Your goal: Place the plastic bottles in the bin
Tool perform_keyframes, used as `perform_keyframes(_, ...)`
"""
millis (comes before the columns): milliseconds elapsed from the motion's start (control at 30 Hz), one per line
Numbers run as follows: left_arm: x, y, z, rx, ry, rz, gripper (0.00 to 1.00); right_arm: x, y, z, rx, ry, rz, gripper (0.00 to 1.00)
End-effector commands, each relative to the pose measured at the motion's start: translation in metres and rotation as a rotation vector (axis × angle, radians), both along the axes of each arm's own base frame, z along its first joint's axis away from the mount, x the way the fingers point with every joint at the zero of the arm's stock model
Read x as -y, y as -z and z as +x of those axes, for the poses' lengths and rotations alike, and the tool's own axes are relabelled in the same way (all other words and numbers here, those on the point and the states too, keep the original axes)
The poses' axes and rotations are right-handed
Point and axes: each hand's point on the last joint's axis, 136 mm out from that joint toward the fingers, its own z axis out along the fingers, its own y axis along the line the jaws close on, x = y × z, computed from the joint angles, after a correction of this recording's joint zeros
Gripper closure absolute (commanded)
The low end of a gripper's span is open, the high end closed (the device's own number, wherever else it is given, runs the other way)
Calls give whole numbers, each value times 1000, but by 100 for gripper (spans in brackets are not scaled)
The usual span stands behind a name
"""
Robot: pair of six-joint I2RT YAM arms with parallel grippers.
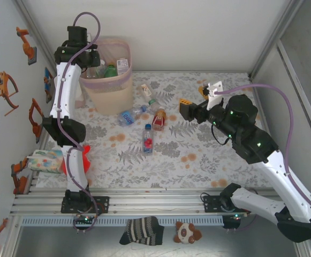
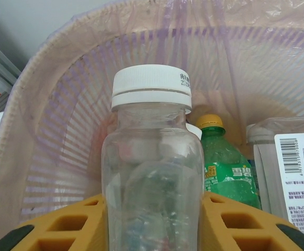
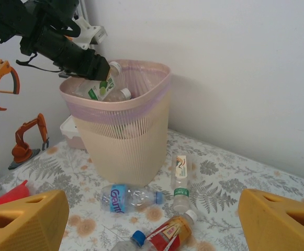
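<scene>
A clear plastic bottle (image 2: 152,157) with a white cap sits between the yellow fingers (image 2: 63,225) of my left gripper (image 2: 153,214), which is shut on it above the bin's (image 1: 110,88) left rim. Inside the beige, pink-lined bin (image 2: 63,130) lie a green bottle (image 2: 227,172) and other bottles. My right gripper (image 1: 190,110) hovers open above the table with nothing between its fingers (image 3: 23,219). On the table lie a blue-labelled bottle (image 3: 123,197), a clear one with a green band (image 3: 180,175), a red-labelled one (image 3: 172,232) and a blue-capped one (image 1: 148,138).
A tissue pack (image 1: 45,160) and a red plush toy (image 1: 74,160) lie at the table's left, by the left arm. A white box (image 3: 70,130) stands left of the bin. Orange toy excavators (image 3: 29,138) hang on the left wall. A sock (image 1: 142,231) lies beyond the near rail.
</scene>
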Motion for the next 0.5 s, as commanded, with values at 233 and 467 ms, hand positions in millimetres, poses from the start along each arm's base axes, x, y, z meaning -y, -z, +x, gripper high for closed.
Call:
perform_keyframes(233, -13, 109, -4, -302, -38, -13, 63, 6, -11, -2, 21, 18, 41, 17)
perform_keyframes(467, -23, 123, -4, -330, -67, 21, 63, 6, -12, -1, 24, 21, 40, 17)
